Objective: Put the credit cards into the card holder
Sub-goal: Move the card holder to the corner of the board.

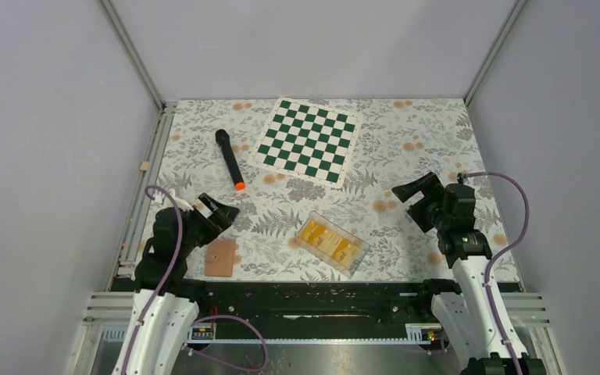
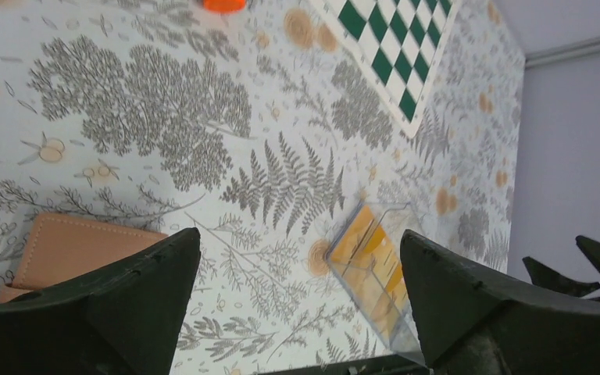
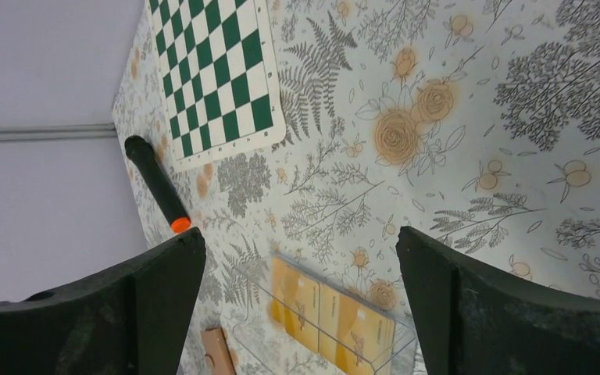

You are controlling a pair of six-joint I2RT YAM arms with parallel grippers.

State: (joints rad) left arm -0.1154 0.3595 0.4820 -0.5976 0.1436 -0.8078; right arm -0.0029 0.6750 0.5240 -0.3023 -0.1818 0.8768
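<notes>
Top external view is showing the yellow-orange plastic credit cards (image 1: 326, 238) lying inside a clear rectangular plastic box (image 1: 357, 258), which is sitting tilted in the lower middle of the frame on the floral-patterned table cover (image 1: 430, 125). The closed, flat tan leather-like card holder (image 1: 221, 257) is lying to the left of the box, apart from it, near the bottom edge of the cover. The left gripper (image 1: 226, 212) is hovering just above and to the left of the card holder, its jaws spread wide and holding nothing. In the left wrist view, part of the holder is showing beside the left finger and the box of cards beside the right finger.

The right gripper (image 1: 408, 193) is hanging at the right of the frame, up and to the right of the box, with its jaws likewise spread and carrying nothing. In the right wrist view, the cards are appearing low between its two fingers.

A green-and-white chessboard mat (image 1: 308, 141) is lying in the upper middle of the frame, and a black cylindrical stick with an orange tip (image 1: 230, 159) is resting just left of it.
</notes>
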